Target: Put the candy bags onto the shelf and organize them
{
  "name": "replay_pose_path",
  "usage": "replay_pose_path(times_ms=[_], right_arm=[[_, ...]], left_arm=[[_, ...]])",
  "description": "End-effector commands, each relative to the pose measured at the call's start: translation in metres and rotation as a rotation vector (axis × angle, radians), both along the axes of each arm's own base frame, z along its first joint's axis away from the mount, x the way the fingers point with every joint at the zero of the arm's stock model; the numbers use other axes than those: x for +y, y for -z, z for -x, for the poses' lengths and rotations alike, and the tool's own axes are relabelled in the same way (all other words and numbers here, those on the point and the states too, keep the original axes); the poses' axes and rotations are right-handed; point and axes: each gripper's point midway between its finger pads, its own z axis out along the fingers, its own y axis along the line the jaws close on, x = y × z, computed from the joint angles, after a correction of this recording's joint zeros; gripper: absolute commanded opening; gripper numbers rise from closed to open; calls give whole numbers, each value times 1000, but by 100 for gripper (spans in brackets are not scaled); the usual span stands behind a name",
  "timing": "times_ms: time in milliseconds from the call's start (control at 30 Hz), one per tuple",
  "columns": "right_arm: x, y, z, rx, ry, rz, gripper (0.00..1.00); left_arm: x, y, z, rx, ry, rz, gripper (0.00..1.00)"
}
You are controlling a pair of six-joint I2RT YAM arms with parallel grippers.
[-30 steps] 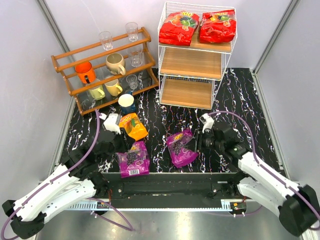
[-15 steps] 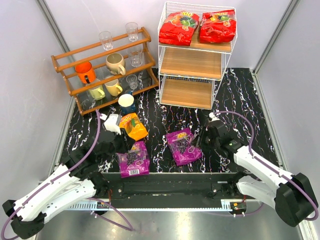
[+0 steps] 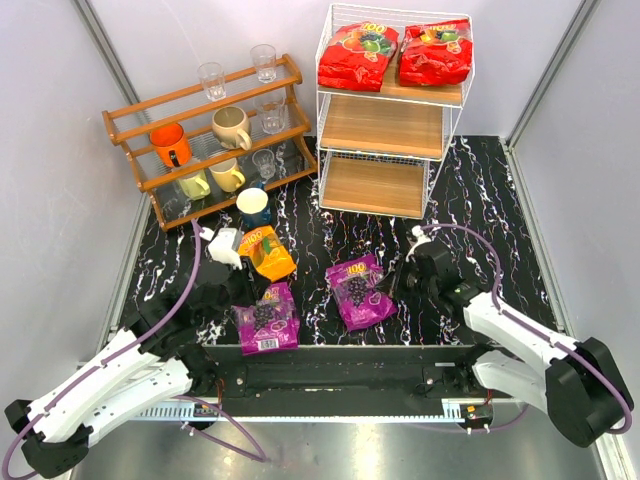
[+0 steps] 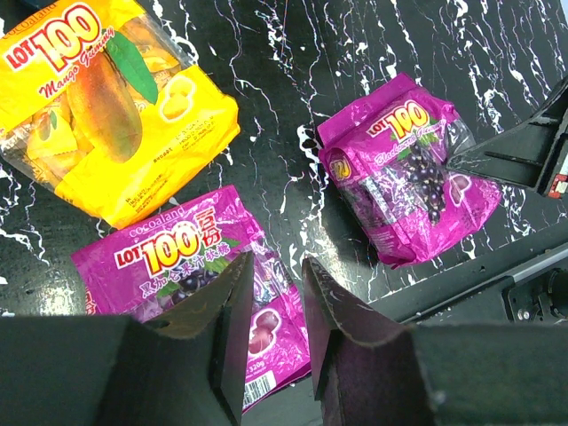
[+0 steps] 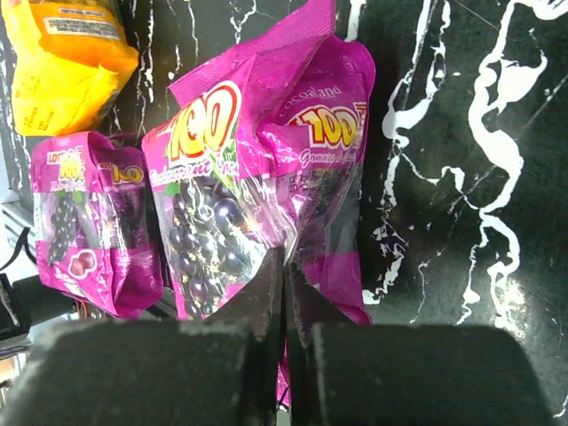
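The black marbled table [image 3: 480, 200] fills most of the overhead view. At its back stands the shelf [image 3: 385, 130], a white wire frame with three wooden tiers. To the left of it is a low brown rack [image 3: 112, 120] of mugs and glasses.

Both arms reach in from the near edge. The right gripper [image 3: 403, 275] is low over the table on the right. Its fingers [image 5: 257, 297] are shut. Their tips sit at the right edge of a purple bag [image 3: 360, 291]; some of its film is nipped between them. The left gripper [image 4: 273, 266] has its jaws a narrow way apart and holds nothing. In its own wrist view it hangs over the second purple bag [image 3: 266, 318].

Two red bags [image 3: 357, 55] [image 3: 436, 50] lie side by side on the shelf's top tier (the two lower tiers show bare wood). The other three bags lie on the table. The orange-yellow bag [image 3: 266, 252] is nearest the mug rack. The second purple bag lies just in front of it, by the table's near edge. The first purple bag lies apart from both, towards the middle, tilted with its printed face up.

On the brown rack are an orange mug [image 3: 170, 143], a cream mug [image 3: 230, 125] and clear glasses [image 3: 211, 80]. A dark blue cup [image 3: 252, 205] stands on the table just in front of the rack.
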Motion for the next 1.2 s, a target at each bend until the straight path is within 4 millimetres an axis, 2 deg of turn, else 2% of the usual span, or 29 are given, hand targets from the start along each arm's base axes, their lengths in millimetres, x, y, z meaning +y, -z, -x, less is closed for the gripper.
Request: replay_pose_path(times_ms=[0,67,100,167,200,267,300,333,367,400,467,500,533,567,767,967,1167], right_arm=[[18,-31,-2,-110,-99,-94,0],[16,-46,-5,-186,-112,-85,0],[13,-68,-7,-256,-110,-96,0],[6,-92,-14,-366,-95,-69,0],[3,-117,-18,-438,-84,-76,0],[-4,-140,-28,-529,-60,-38,0],[-3,-161,-34,-576,-51,-40,0],[-2,-171,-39,-609,-54,-27,0],[2,-173,-46,-610,-65,-16,0],[7,-198,-54,-666,-66,-36,0],[17,-207,-69,-689,-88,-25,0],[23,-231,-76,-744,-88,-47,0],[25,-237,-83,-762,-94,-30,0],[32,-258,-97,-812,-84,-46,0],[43,-327,-145,-989,11,-56,0],[40,-369,-178,-1107,143,-73,0],[46,-383,-208,-1174,201,-79,0]], left_arm=[[-7,-6,-4,-23,6,44,31],[-7,-5,-3,-21,9,44,31],[-7,-4,-3,-21,9,41,31],[-6,-2,-3,-19,5,39,31],[-7,-2,-4,-20,4,41,31],[-8,0,-4,-18,7,40,31],[-9,0,-6,-20,6,43,31],[-11,0,-6,-19,10,46,31],[-12,1,-7,-15,13,43,31],[-14,-1,-8,-20,15,48,30],[-15,1,-8,-16,20,45,29],[-16,1,-9,-17,22,46,29],[-17,1,-9,-17,25,46,29],[-17,0,-8,-19,27,49,29],[-19,4,-9,-22,34,53,28],[-21,8,-10,-23,41,43,28],[-32,-3,-9,-34,86,80,28]])
